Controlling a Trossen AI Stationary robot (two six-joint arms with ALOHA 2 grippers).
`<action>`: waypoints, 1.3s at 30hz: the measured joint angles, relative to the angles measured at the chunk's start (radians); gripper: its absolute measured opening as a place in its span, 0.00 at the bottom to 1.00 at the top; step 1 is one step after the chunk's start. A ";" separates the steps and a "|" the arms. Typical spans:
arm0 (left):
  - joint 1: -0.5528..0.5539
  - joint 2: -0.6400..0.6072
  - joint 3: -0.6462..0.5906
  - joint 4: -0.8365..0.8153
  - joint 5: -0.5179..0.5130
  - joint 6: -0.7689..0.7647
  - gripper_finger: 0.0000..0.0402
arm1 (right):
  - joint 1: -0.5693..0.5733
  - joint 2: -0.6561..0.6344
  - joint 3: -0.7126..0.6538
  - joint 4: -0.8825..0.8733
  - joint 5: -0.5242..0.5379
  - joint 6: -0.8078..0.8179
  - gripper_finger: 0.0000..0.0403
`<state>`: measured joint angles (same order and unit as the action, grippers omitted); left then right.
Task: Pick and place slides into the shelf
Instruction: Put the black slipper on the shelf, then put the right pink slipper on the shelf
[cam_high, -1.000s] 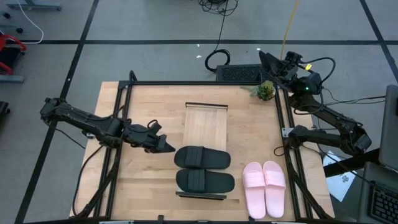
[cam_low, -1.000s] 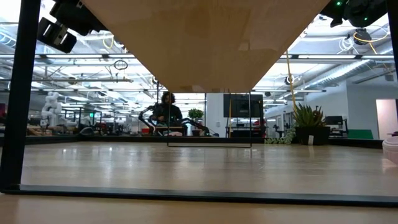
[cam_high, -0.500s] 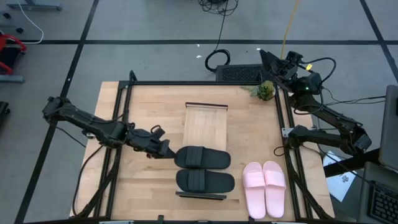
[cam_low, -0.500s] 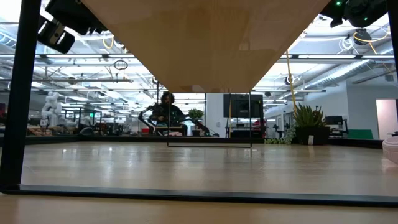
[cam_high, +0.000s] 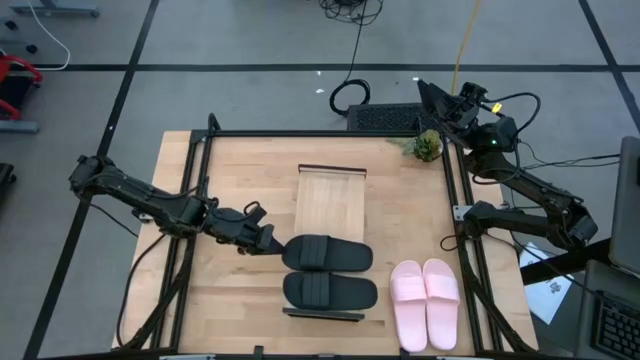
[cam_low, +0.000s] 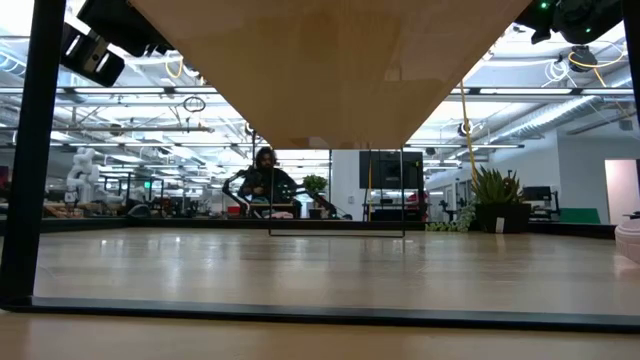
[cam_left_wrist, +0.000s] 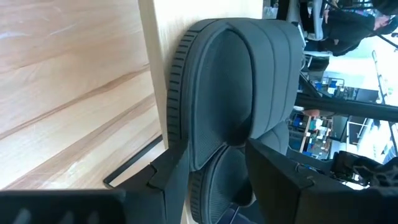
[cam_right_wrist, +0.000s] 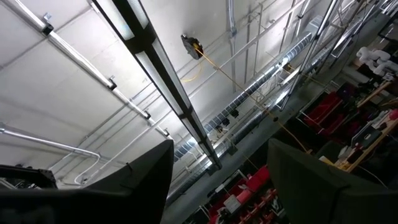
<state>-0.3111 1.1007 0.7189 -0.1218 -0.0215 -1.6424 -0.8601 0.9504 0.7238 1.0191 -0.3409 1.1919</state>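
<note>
No brand, label or legible writing showed anywhere that I could read. The surface was a light wood tabletop (cam_high: 230, 300) inside a black metal frame, set on a grey floor crossed by dark lines, with cables looping beyond the far edge. A small potted plant (cam_high: 427, 146) sat at the far right corner. From table height I saw a large open hall with ceiling lights and a person (cam_low: 266, 178) seated far behind the table. The slatted shelf (cam_high: 330, 200) lay at mid-table, both black slides on its near half: one black slide (cam_high: 326, 253) crosswise, the other black slide (cam_high: 330, 292) just nearer me. The pink pair (cam_high: 425, 300) stood side by side on the tabletop, right of the shelf. My left gripper (cam_high: 268, 244) was at the left end of the farther black slide, fingers parted; the wrist camera showed them straddling that end, with the slide's rim between them, though I couldn't tell whether they pinched it. The right gripper (cam_right_wrist: 221, 180) was raised off the back right corner, jaws spread wide, holding nothing, pointed at the ceiling.
</note>
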 joint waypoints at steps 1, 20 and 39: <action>0.000 0.000 0.000 0.005 -0.002 0.000 0.40 | 0.000 0.000 0.000 0.000 0.000 0.000 0.61; -0.067 -0.192 0.000 -0.201 -0.128 -0.027 0.40 | -0.030 0.000 0.000 -0.005 -0.341 -0.002 0.61; -0.097 -0.281 0.000 -0.525 -0.181 0.021 0.40 | 0.257 -0.194 -0.002 -0.602 -0.943 0.144 0.61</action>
<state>-0.4084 0.8193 0.7193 -0.6473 -0.2029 -1.6214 -0.6031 0.7566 0.7219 0.4175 -1.2842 1.3356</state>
